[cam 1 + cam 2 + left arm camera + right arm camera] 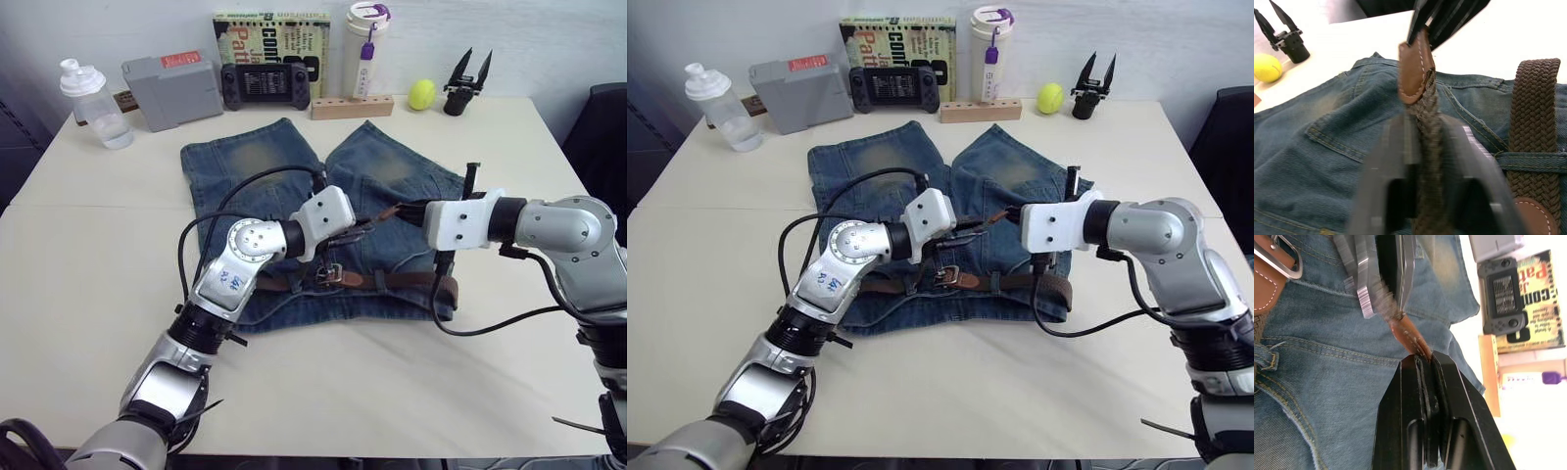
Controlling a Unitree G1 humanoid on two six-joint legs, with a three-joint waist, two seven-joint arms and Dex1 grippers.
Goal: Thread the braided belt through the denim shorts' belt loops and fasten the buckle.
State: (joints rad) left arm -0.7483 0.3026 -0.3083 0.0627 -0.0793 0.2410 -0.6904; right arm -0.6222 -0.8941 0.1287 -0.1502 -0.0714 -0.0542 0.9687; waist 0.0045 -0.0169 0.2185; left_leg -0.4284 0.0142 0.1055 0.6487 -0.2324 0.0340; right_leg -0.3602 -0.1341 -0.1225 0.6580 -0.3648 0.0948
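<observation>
A pale table (88, 294) carries the denim shorts (250, 162), a bottle (93, 103), grey box (171, 90) and tennis ball (422, 94).

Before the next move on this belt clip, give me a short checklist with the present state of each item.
1. Left gripper shut on the braided belt: not yet, still closing.
2. Right gripper shut on the tan tip: ok.
3. Belt lies along the waistband of the denim shorts: ok.
4. Belt passes under a belt loop: ok for this one, others cannot tell.
5. Tip fed through the buckle: not ok, it is held up between the two grippers.
</observation>
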